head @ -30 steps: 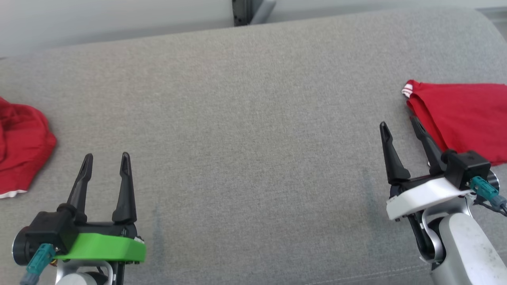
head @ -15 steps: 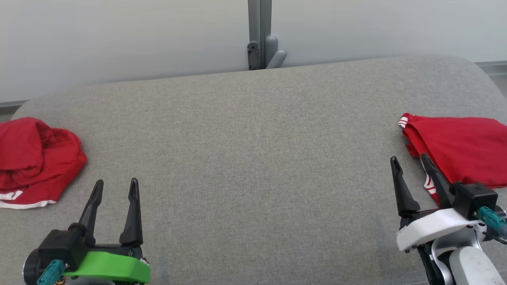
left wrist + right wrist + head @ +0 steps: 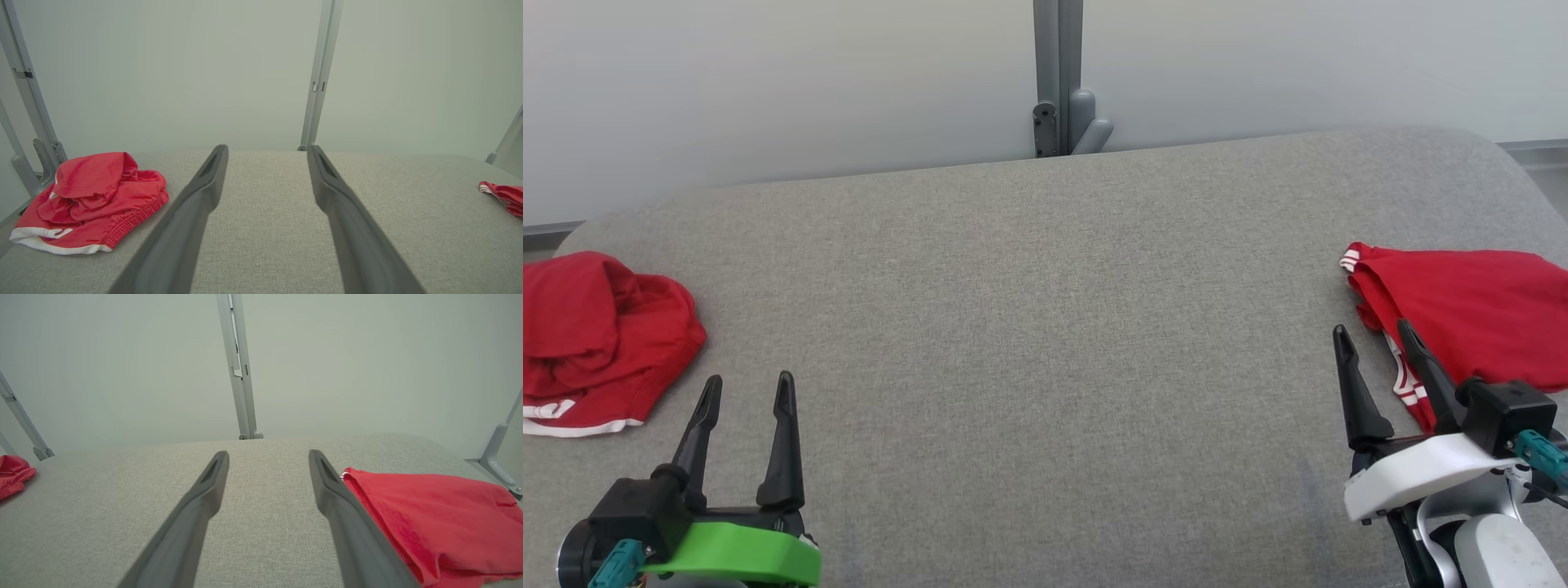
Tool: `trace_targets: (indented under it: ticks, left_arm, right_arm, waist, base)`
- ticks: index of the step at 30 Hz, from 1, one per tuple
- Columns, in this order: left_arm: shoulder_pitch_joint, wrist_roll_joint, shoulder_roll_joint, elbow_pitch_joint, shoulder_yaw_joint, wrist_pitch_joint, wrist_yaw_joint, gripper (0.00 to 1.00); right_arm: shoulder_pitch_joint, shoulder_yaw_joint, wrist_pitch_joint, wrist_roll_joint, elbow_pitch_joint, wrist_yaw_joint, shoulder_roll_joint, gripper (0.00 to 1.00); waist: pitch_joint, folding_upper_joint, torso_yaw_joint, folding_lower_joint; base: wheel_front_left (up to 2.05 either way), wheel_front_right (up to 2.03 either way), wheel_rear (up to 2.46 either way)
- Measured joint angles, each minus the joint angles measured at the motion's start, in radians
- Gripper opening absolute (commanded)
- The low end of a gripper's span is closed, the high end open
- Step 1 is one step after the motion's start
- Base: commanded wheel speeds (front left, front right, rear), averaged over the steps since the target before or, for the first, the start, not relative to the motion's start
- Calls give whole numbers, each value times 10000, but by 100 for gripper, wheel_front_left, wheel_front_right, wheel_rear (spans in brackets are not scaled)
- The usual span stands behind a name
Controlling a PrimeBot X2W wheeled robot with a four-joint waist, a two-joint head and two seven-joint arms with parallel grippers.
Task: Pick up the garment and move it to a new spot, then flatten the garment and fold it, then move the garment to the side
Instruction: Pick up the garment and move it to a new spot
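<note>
And there it was, a broad padded surface point(image 3: 1045, 327) covered in grey woven cloth, a fine heathered weave, its far corners rounded off and the long far edge curving softly down. Behind it stood a pale wall point(image 3: 768, 82), smooth and matte, split by an upright grey metal post point(image 3: 1058, 73) with a small bracket at its foot; in the wrist views slanted metal struts point(image 3: 496, 457) framed the sides. At the far left edge sat the crumpled red shorts point(image 3: 605, 335), a soft, lumpy heap of thin fabric with a gathered elastic band and a white hem running along the near side. Over on the far right lay the folded red garment point(image 3: 1478, 310), flat and smooth, layers stacked neatly, white stripes peeking out at its left corner and along its near-left edge. The left gripper point(image 3: 750, 378), on its bright green mount, hovered well above the surface at the near left, long tapered dark fingers well spread, nothing between them, near the shorts but clear of them. The right gripper point(image 3: 1372, 327), on a white mount, had its fingers parted just as wide and empty, the outer one just beside the folded garment's striped edge; whether it touched the cloth could not be told.
</note>
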Motion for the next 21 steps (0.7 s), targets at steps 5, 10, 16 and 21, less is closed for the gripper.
trace_targets:
  ticks: [5,10,16,21]
  left_arm:
    - [-5,0,-2,38,-19,-13,2,100]
    - [-74,-4,-21,54,98,-140,15,100]
    - [-368,-25,-109,27,443,-322,-8,100]
    - [-509,-31,-153,82,646,-407,-142,100]
  right_arm:
    - [28,-44,0,0,0,0,69,100]
    - [34,-27,-111,-2,-65,0,94,100]
    - [35,-42,-226,19,-182,-2,98,100]
    - [53,-40,-219,12,-257,-2,102,100]
  waist:
    - [-18,0,10,0]
    - [-19,0,107,0]
    - [58,0,502,0]
    - [129,-1,970,0]
  base:
    - [0,0,0]
    - [0,0,0]
    - [0,0,0]
    - [0,0,0]
